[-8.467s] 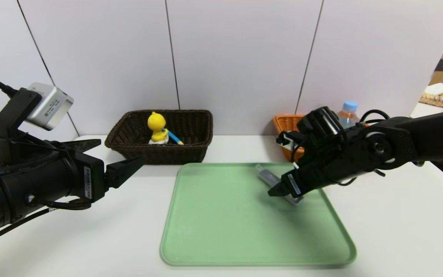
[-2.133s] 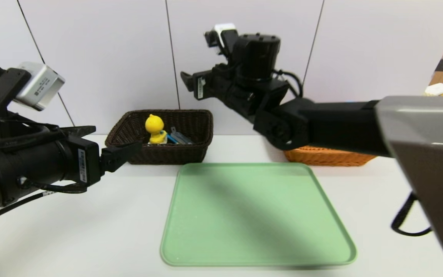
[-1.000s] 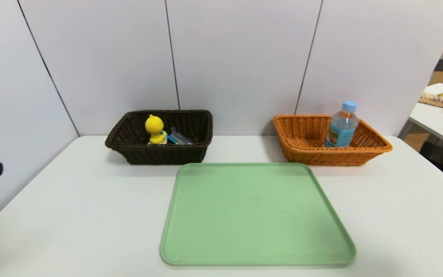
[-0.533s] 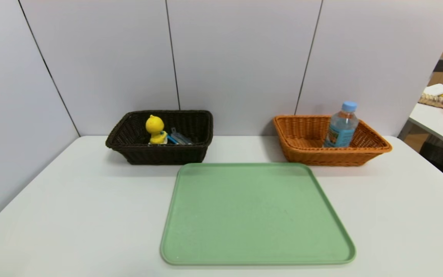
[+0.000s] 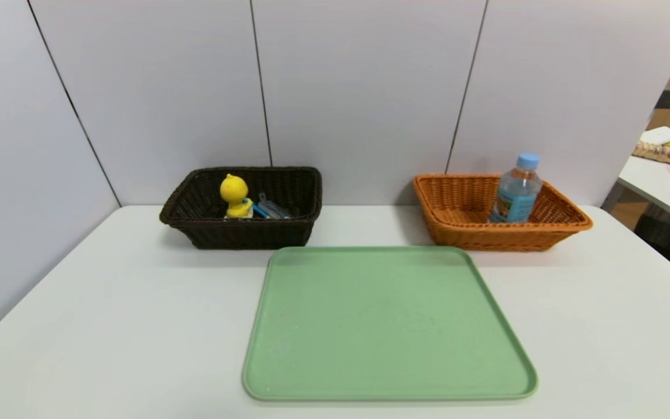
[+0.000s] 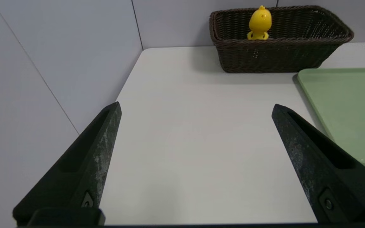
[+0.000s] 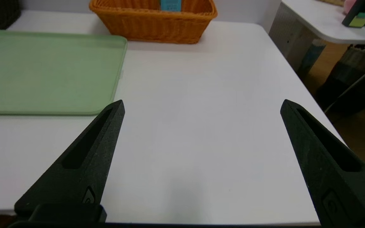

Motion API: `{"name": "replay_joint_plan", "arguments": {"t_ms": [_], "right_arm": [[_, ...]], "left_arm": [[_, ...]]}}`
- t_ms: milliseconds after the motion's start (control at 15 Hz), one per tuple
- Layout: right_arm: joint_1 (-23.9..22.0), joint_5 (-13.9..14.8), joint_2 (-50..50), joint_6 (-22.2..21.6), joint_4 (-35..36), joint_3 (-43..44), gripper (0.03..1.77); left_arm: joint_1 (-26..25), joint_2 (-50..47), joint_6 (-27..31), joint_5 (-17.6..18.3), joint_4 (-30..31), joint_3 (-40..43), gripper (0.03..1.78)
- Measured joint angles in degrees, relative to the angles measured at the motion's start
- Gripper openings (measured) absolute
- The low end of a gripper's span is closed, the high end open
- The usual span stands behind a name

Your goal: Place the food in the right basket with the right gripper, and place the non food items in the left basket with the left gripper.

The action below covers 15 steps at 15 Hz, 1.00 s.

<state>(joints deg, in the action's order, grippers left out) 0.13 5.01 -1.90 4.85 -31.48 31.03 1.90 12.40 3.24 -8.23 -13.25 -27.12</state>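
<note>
Over on the left, the left claw [image 6: 196,109] hangs wide and unladen above the worktop [image 5: 137,314]! Behind, the dark basket [image 5: 248,233] carries the yellow duck [image 5: 234,195], with the blue handle [image 5: 261,210] and grey case [image 5: 275,208] beside it. Centre, the green tray [image 5: 390,326]. Then the orange basket [image 5: 503,235], bottle [image 5: 516,192] leaning inside! Far right, the right claw [image 7: 203,106], wide too, nothing gripped, above the worktop.

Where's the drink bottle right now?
In the head view, the clear plastic bottle stands tilted in the orange-tan wicker basket, on the robot's right, beyond the green tray.
</note>
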Motion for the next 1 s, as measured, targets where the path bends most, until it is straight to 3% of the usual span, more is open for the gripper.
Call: {"name": "replay_joint_plan", "arguments": {"t_ms": [333,467,667,733,867,1000], "right_arm": [[0.0,-0.55,2.0,0.68,17.07,-11.72,1.69],[0.02,-0.77,2.04,1.18,27.04,-18.57,1.69],[0.02,-0.99,2.04,4.35,40.62,-28.53,1.69],[0.02,-1.29,2.04,5.25,41.18,-29.79,1.69],[0.02,-5.12,2.04,4.24,36.35,-30.72,1.69],[0.02,-7.12,2.04,2.22,31.1,-30.84,1.69]], "left_arm": [[-1.11,-9.9,2.95,7.3,2.91,12.24,1.69],[-1.17,-11.39,3.5,7.81,7.19,17.57,1.69],[-1.19,-12.24,4.55,8.47,18.46,25.33,1.69],[-1.19,-12.3,4.22,8.78,19.25,26.25,1.69],[-1.19,-12.4,3.73,10.23,14.02,26.99,1.69],[-1.19,-12.4,3.19,10.51,12.74,27.08,1.69]]}}
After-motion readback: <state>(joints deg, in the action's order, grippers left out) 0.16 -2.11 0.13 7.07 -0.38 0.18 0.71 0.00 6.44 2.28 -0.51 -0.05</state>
